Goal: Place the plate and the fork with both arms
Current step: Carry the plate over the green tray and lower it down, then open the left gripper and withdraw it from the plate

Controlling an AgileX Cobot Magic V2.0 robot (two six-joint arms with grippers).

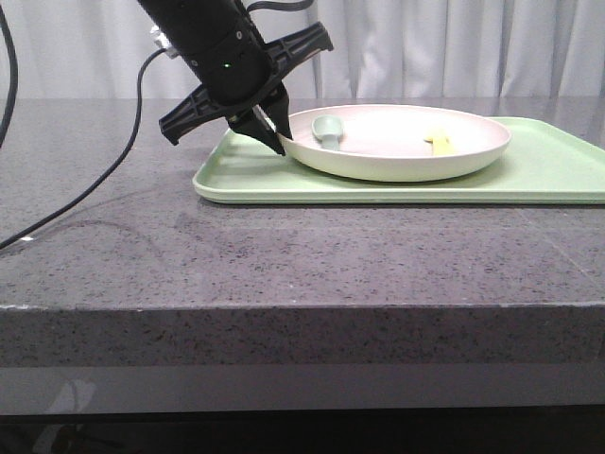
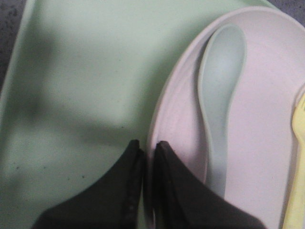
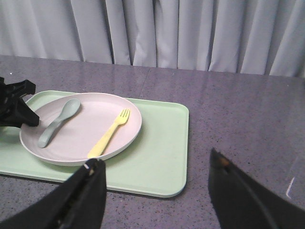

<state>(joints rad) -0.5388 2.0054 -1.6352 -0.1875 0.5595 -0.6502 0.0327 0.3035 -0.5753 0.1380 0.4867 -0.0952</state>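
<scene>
The pale pinkish-cream plate point(image 1: 397, 142) sits on the light-green tray point(image 1: 529, 175). The yellow fork point(image 1: 438, 142) lies in the plate on its right side; it also shows in the right wrist view point(image 3: 109, 133). My left gripper point(image 1: 277, 132) is shut on the plate's left rim point(image 2: 157, 119), one finger outside and one inside. My right gripper point(image 3: 155, 164) is wide open and empty, raised above the table near the tray's near right corner, apart from the plate point(image 3: 81, 129).
A pale grey-green spoon point(image 1: 329, 130) lies in the plate's left side, close to my left fingers point(image 2: 219, 95). The tray point(image 3: 157, 152) rests on a grey speckled table point(image 1: 284, 255). A black cable point(image 1: 104, 180) trails at the left. Curtains hang behind.
</scene>
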